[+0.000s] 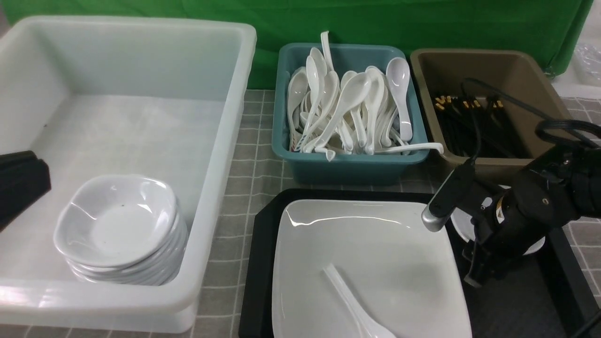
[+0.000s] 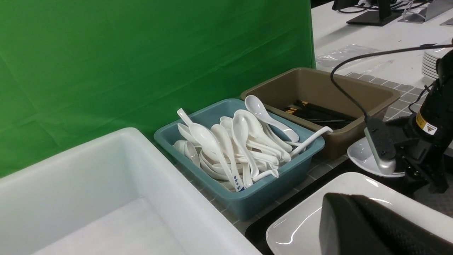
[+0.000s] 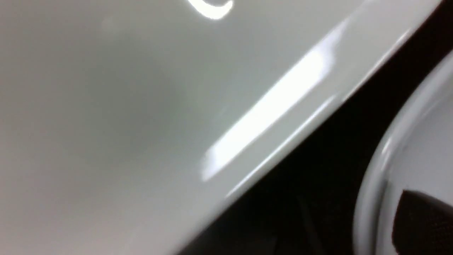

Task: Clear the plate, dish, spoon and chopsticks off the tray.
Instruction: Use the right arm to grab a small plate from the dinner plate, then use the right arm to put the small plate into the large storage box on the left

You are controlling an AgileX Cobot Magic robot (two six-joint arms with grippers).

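Note:
The large white square plate [image 1: 366, 253] lies on the black tray [image 1: 263, 263], and the spoon [image 1: 352, 300] rests on the plate's near part. A small white dish [image 1: 462, 225] sits on the tray at the plate's far right corner, mostly hidden by my right arm. My right gripper [image 1: 474, 277] is down at that dish. In the right wrist view one dark finger [image 3: 424, 223] lies inside the dish rim [image 3: 377, 191]; the other finger is hidden. My left gripper [image 1: 19, 188] hangs shut and empty over the white tub. The chopsticks are in the brown tub.
A big white tub [image 1: 225, 141] on the left holds a stack of small dishes [image 1: 117, 225]. Behind the tray stand a teal tub [image 1: 347, 159] piled with white spoons and a brown tub [image 1: 488, 164] holding black sticks with gold ends. A green cloth hangs behind.

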